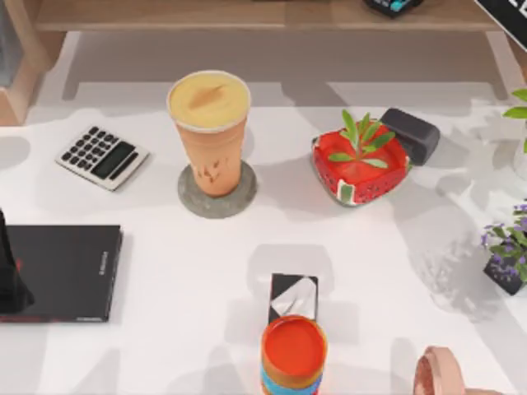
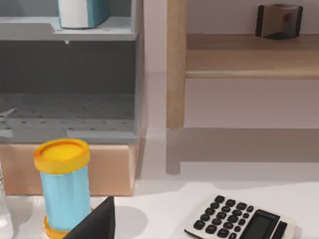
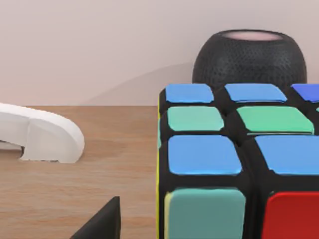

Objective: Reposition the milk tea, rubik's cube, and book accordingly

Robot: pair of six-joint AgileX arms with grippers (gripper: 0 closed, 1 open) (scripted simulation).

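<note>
Milk tea (image 1: 209,132): upright on grey coaster (image 1: 217,191), table's (image 1: 247,271) back-left centre, no label legible. Calculator (image 1: 103,156) left. Rubik's cube (image 3: 239,164): on wooden shelf (image 3: 75,169), before dark round speaker (image 3: 249,59). Left gripper (image 1: 10,280) over black book (image 1: 66,271), spine lettering unreadable; neither claw's opening can be told.

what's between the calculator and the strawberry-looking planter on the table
In the top view, the milk tea on its round grey coaster stands between the calculator and the red planter.

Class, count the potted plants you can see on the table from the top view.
3: strawberry-pot plant right of centre; purple-flowered plant and a leafy plant at the right edge. Others may be cut off.
</note>
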